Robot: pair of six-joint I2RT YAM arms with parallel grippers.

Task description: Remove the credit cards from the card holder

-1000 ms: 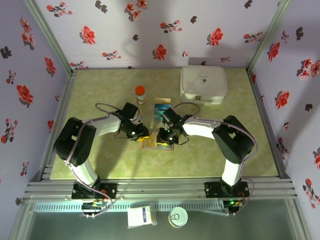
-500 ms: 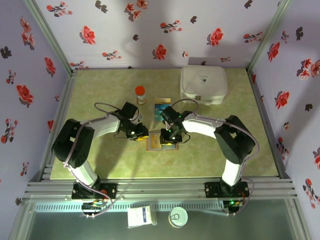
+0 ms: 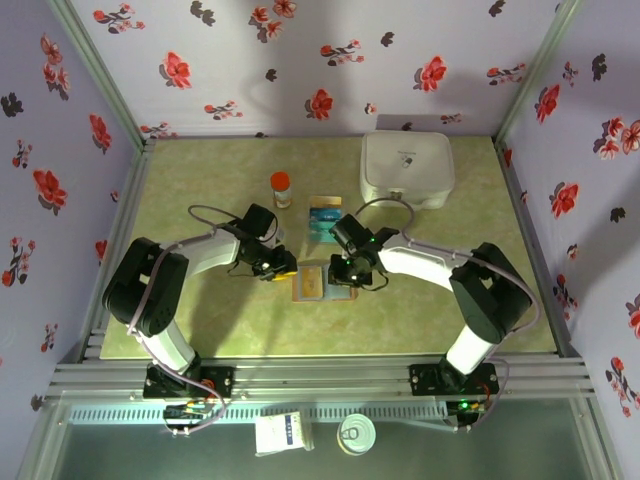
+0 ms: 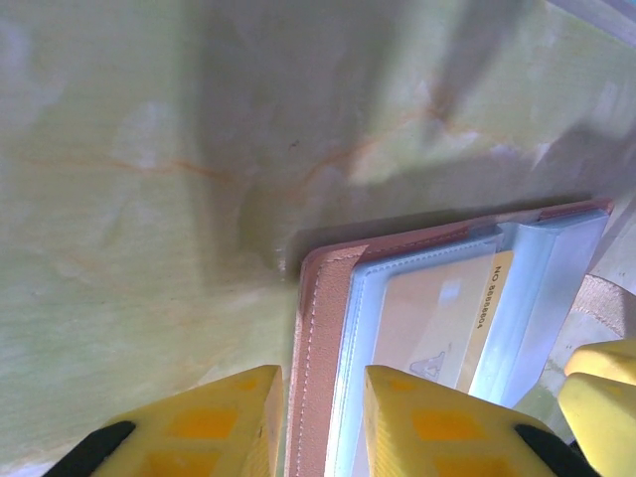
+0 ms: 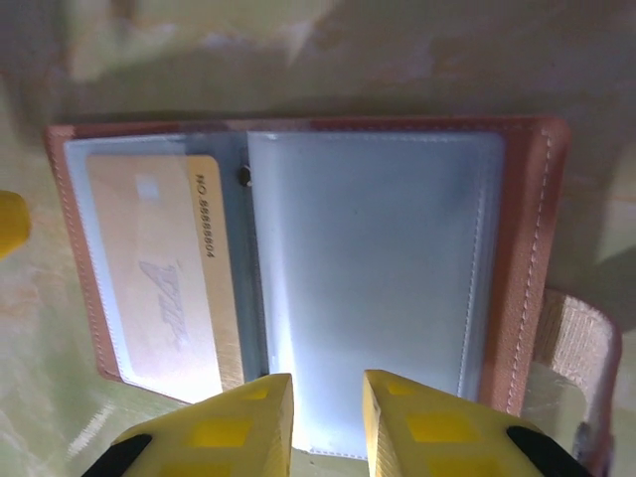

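Now, card holder [image 5: 368, 268]: it lies open and flat on the table [image 3: 200, 180] between your two arms, brown border outside, clear pockets facing up.
tan card [image 5: 159, 268]: it sits inside one clear pocket, printed number showing.
loose cards [image 3: 325, 215]: a small, mostly teal pile lies on the table just beyond the card holder, apart from it.
left end effector [image 4: 318, 393]: your yellow fingers stand narrowly parted with the brown border between them; you cannot tell whether they pinch it.
right end effector [image 5: 328, 397]: fingers narrowly parted at the clear pocket's near edge; again, you cannot tell whether they clamp it.
white case [image 3: 406, 170]: far right corner.
orange-capped jar [image 3: 281, 188]: upright, beside the loose cards.
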